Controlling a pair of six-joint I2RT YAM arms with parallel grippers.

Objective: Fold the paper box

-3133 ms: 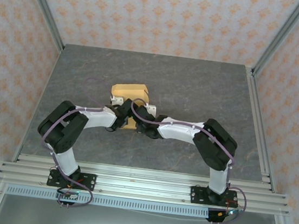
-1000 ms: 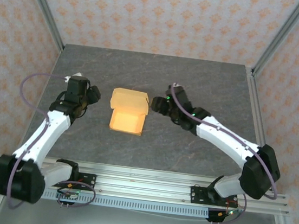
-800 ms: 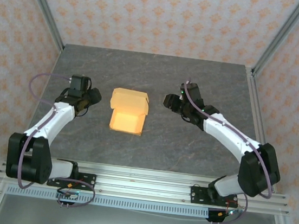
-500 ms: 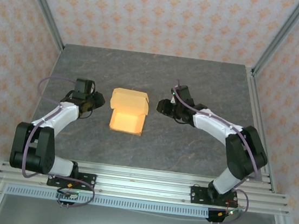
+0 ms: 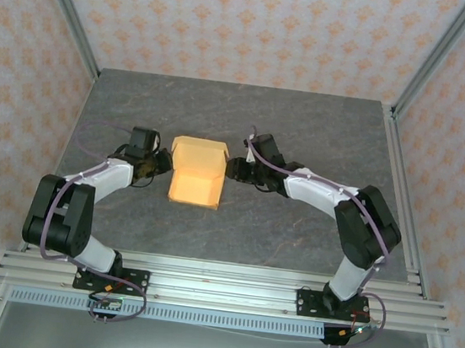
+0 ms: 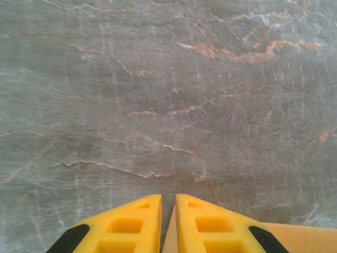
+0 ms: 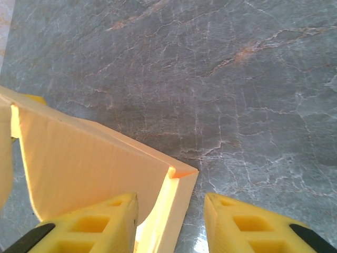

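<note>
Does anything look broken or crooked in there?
Nothing looks torn, crushed or spilled. The paper box is folded into shape, its lid open at the far side. The left fingers pinch its edge; the right fingers straddle a wall.

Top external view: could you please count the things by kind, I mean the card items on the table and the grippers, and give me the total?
paper box: 1
grippers: 2 (left gripper, right gripper)
total: 3
</note>
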